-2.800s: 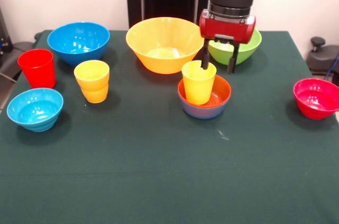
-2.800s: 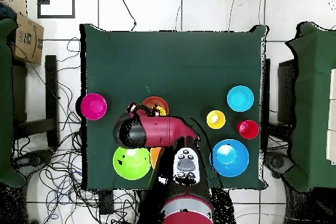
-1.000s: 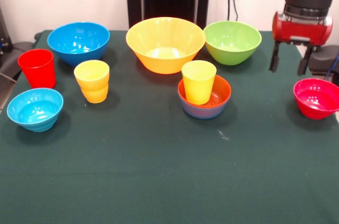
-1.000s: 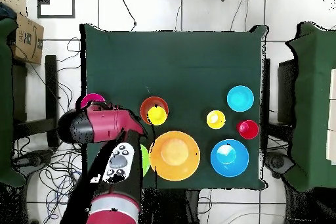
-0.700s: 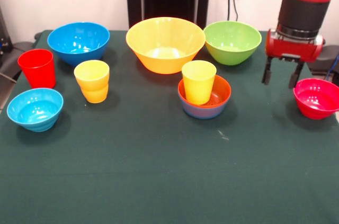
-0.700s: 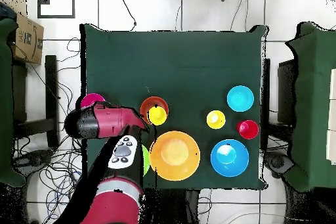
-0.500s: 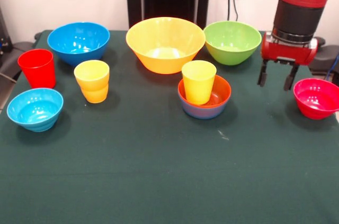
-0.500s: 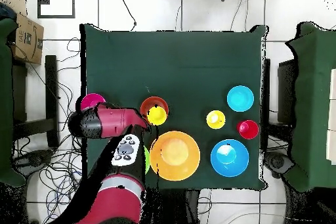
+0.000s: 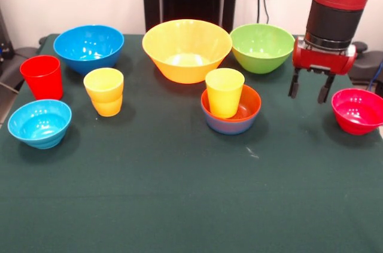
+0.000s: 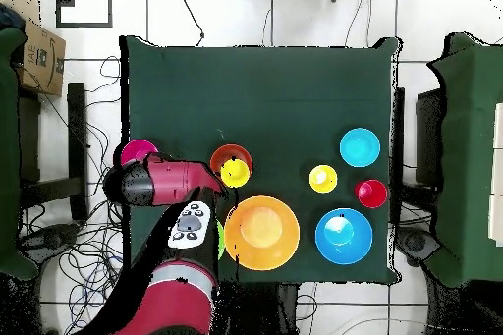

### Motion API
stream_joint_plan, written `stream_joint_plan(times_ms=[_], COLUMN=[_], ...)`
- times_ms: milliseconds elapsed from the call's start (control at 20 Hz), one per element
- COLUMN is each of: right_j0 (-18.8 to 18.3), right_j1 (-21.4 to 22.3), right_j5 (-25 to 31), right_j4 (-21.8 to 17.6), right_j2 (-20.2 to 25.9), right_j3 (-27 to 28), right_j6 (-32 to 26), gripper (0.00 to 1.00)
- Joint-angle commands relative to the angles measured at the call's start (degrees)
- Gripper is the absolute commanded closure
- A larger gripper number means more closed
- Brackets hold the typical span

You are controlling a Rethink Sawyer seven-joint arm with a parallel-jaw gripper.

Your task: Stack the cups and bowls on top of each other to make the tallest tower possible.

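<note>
My gripper (image 9: 309,89) hangs open and empty just above the cloth, between the lime green bowl (image 9: 262,46) and the crimson bowl (image 9: 357,110). The tower stands mid-table: a yellow cup (image 9: 224,91) upright in an orange-red bowl (image 9: 246,109), which is nested in a blue bowl (image 9: 227,128). Behind it is the large yellow-orange bowl (image 9: 187,49). On the left stand a blue bowl (image 9: 88,46), a red cup (image 9: 42,76), two nested yellow cups (image 9: 104,90) and a light-blue bowl (image 9: 39,122). In the overhead view my arm (image 10: 157,182) covers most of the green bowl.
The dark green table (image 9: 179,193) ends just right of the crimson bowl (image 10: 138,150). A cardboard box (image 10: 39,56) sits off the table at the overhead view's upper left, and cables lie on the floor around it.
In the front view my gripper has come down and shifted right, from above the mid-table tower to the gap between the green and crimson bowls. It stayed open. The cups and bowls have not moved.
</note>
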State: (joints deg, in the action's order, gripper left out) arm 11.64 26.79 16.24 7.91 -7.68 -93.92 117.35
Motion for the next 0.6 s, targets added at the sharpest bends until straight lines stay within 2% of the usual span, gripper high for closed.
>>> stream_joint_plan(times_ms=[50,600], right_j0=[0.72,4.86], right_j1=[1.95,1.93], right_j5=[4.91,8.46], right_j4=[2.45,4.84], right_j2=[1.67,-1.04], right_j3=[2.47,4.81], right_j6=[9.19,11.35], gripper=[0.0,0.0])
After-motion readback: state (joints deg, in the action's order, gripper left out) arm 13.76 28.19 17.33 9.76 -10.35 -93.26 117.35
